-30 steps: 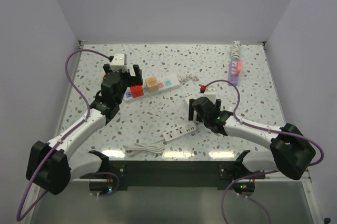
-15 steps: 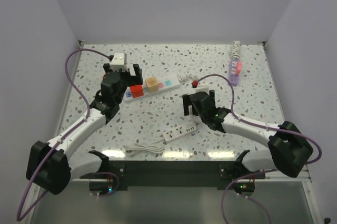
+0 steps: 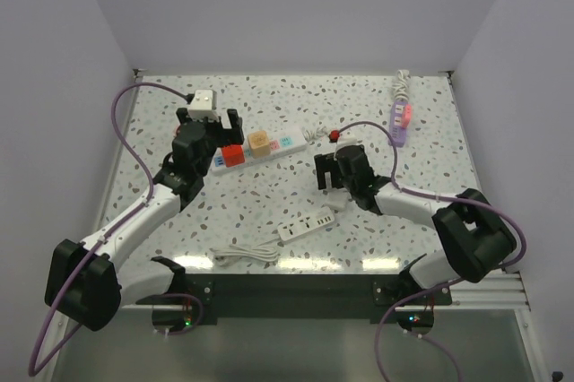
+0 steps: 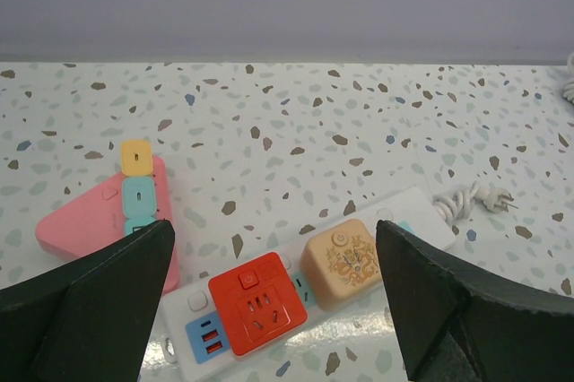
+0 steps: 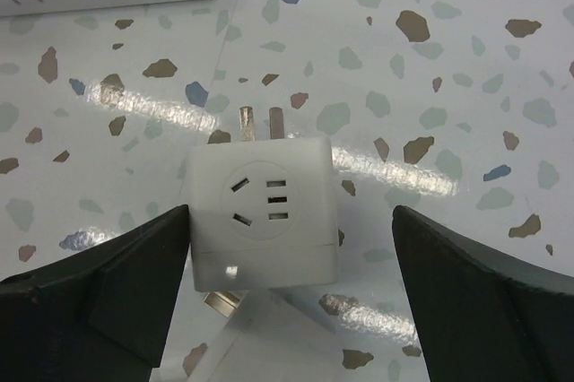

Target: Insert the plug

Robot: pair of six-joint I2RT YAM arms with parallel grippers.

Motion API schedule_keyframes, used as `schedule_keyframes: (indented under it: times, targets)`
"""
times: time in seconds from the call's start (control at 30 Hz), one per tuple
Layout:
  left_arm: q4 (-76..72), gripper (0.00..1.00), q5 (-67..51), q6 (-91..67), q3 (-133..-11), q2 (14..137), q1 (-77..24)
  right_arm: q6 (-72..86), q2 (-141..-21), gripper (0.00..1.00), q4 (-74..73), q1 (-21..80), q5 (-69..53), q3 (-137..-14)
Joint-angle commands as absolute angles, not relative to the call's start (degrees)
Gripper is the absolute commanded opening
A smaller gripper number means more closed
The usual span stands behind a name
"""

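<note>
- Cube plug (image 5: pixel 262 221) near strip's (image 3: pixel 287 143) right end, prongs toward strip.
- Right tool (image 5: pixel 289 225) open, fingers either side of plug.
- Left tool (image 4: pixel 273 243) open above strip's left end; red cube (image 4: pixel 256 301) and tan cube (image 4: pixel 345 261) occupy sockets there.

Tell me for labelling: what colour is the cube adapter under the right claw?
White cube adapter; clearest in right wrist view.

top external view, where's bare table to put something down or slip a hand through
Bare: behind the long power strip, up to the rear wall; the right side between the purple strip and the right arm; in front of the long strip, beside the left arm. Crowded: around the right gripper, white cube and small strip.
</note>
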State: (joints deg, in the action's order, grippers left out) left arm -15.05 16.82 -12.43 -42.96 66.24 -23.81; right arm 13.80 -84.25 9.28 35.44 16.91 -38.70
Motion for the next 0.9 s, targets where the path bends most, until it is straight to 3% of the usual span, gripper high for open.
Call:
schedule_keyframes:
  times: [0.0, 0.1, 0.23, 0.27, 0.33, 0.4, 0.43, 0.7, 0.87]
  targets:
    - [-16.17, 1.0, 15.56, -11.43, -45.09, 66.44, -24.08, 9.58, -83.85, 0.95, 17.05, 34.63, 8.54, -36.57]
    - [-16.79, 1.0, 13.98, -11.16, -44.74, 66.45, -24.08, 9.23, -84.55, 0.9, 16.18, 34.19, 4.22, -37.35]
    - [-17.84, 1.0, 12.92, -10.9, -44.3, 66.09, -24.08, 9.75, -85.95, 0.69, 13.54, 34.19, 3.52, -38.93]
    - [-18.19, 1.0, 12.31, -10.81, -43.86, 66.09, -24.08, 10.02, -86.22, 0.55, 11.97, 34.19, 3.17, -39.37]
    - [-19.86, 1.0, 9.34, -10.2, -43.42, 65.83, -24.08, 10.46, -85.96, 0.44, 10.21, 34.02, 1.94, -41.39]
    - [-22.92, 1.0, 7.13, -9.67, -42.02, 65.22, -24.08, 11.33, -84.73, 0.2, 7.04, 33.58, 0.54, -43.23]
    - [-24.16, 1.0, 4.94, -8.88, -41.4, 64.95, -24.08, 11.86, -83.16, 0.0, 5.9, 32.62, 0.09, -45.77]
    - [-39.7, 1.0, -10.09, -0.72, -31.74, 58.37, -23.91, 11.69, -86.91, 0.0, -11.06, 22.69, -29.93, -67.9]
    - [-47.62, 1.0, -30.2, 6.49, -25.94, 55.46, -23.82, 9.14, -94.38, 0.0, -21.34, 17.14, -53.22, -79.26]
